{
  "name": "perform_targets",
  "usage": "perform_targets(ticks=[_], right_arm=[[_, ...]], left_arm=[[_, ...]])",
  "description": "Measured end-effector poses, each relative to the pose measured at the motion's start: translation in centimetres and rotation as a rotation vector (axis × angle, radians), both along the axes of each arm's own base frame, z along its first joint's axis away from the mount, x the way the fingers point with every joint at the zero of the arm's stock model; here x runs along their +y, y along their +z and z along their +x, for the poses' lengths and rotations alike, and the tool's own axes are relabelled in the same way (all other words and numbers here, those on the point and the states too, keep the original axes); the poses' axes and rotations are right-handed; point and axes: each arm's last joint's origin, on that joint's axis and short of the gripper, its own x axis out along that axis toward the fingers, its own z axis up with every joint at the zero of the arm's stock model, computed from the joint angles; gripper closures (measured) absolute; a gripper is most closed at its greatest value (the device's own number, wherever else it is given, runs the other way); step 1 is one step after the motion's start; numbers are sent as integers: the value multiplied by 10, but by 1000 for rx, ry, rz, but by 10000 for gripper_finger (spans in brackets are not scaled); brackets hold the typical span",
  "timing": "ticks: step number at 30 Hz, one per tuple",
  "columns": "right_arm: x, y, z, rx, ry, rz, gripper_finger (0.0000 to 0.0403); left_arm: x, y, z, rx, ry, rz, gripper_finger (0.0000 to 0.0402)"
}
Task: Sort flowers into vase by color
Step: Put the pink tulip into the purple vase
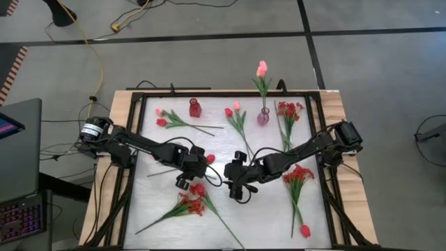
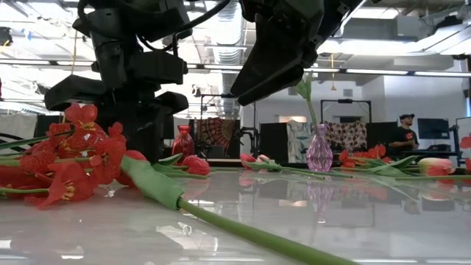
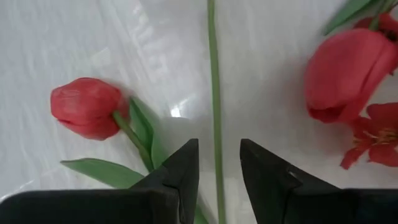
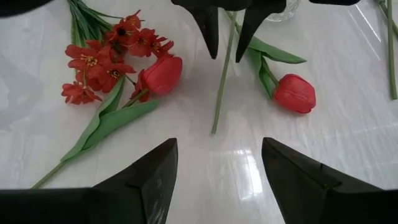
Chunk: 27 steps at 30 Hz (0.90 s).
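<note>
While the right hand [image 4: 217, 165] waits spread, the left hand [image 3: 217, 171] straddles a green stem [image 3: 214, 93], unclosed.

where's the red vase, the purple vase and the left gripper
red vase [image 1: 194, 108], high view, on its body
purple vase [image 2: 319, 151], low view, on its belly
left gripper [image 3: 219, 163], left wrist view, midway between its fingertips, astride a green stem

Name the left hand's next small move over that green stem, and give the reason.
Probably finish closing, then lift. The left hand sits low over the table with its fingers on either side of the thin green stem, a gap showing on each side, so nothing looks pinched yet. The red tulip lies just beside it. The right hand waits open nearby.
</note>
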Motion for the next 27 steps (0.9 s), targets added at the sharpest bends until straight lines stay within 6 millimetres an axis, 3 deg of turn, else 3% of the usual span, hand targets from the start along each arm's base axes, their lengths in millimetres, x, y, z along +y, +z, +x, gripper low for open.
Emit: perform_targets(ticks=[22,27], right_arm=[[0,0,0,-1,-2,-2,143],[0,0,0,-2,-3,-2,143]], left_arm=[[0,1,2,-26,-11,2,296],[2,-9,-4,-18,-6,3,296]])
